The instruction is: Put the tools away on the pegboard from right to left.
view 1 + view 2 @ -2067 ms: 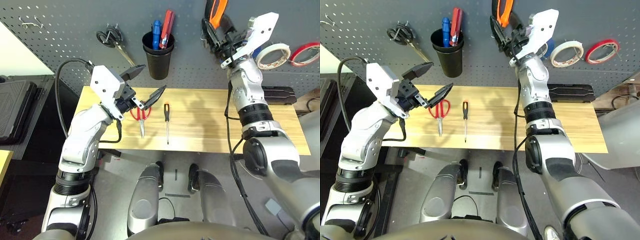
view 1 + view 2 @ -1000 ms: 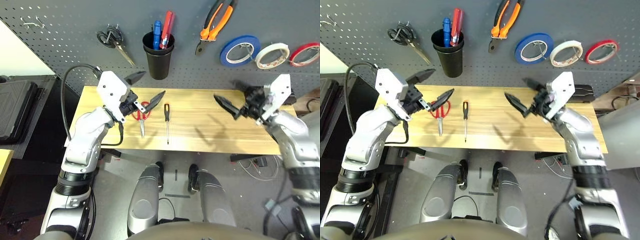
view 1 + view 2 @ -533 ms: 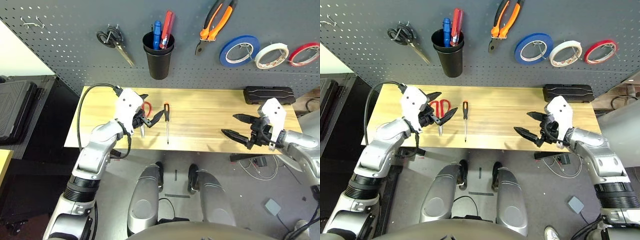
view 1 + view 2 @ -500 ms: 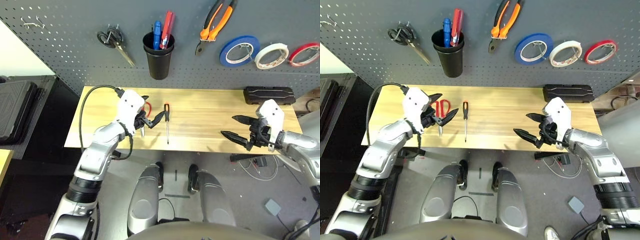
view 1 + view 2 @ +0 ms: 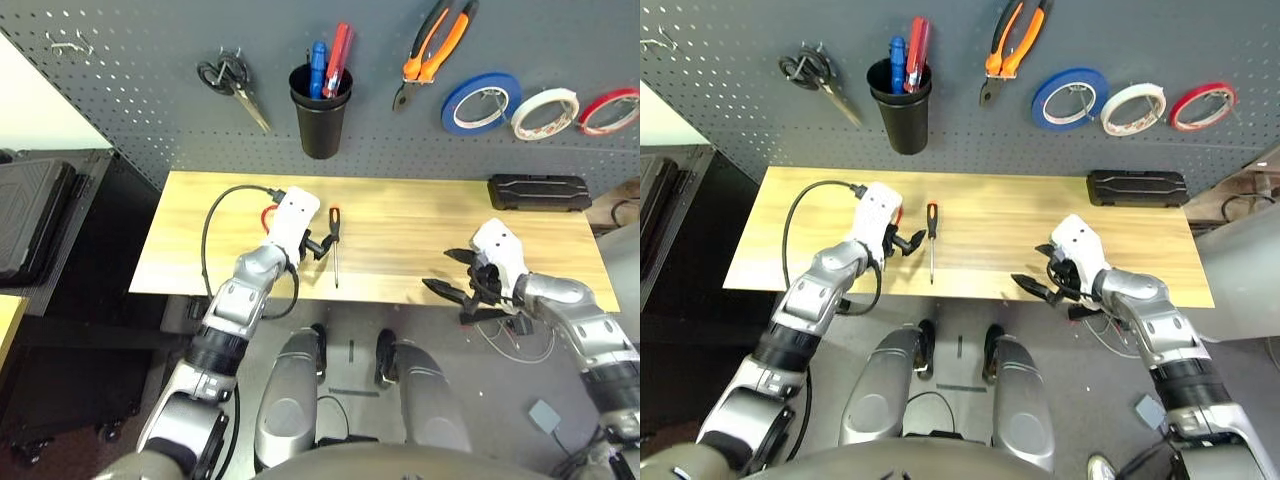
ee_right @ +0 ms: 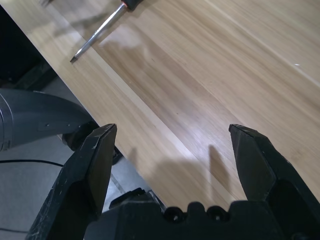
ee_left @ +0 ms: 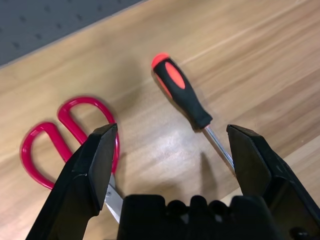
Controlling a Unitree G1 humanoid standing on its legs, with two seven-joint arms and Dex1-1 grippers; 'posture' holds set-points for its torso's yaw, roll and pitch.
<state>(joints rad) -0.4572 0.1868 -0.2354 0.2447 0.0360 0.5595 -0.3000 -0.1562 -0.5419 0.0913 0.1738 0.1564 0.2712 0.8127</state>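
The slim screwdriver [image 5: 334,240] lies on the wooden table [image 5: 410,220], its black-and-orange handle [image 7: 182,92] pointing toward the pegboard [image 5: 130,100]. Red-handled scissors [image 7: 65,135] lie just left of it, largely covered by my left arm. My left gripper [image 7: 171,131] hovers low and open, one finger over the scissors and the other beside the screwdriver shaft. On the pegboard hang the orange-and-black pliers [image 5: 432,45] and the whitish tape ring [image 5: 545,99]. My right gripper [image 5: 440,270] is open and empty above the table's front edge.
A black cup [image 5: 321,110] holding blue and red-handled tools, black-handled scissors [image 5: 232,82], a blue tape ring [image 5: 481,100] and a red tape ring [image 5: 610,108] hang on the board. A flat black case [image 5: 537,192] lies at the table's back right.
My left gripper has come down to sit low over the scissors and screwdriver. My right gripper has drifted left and nearer the front edge. Both stay open.
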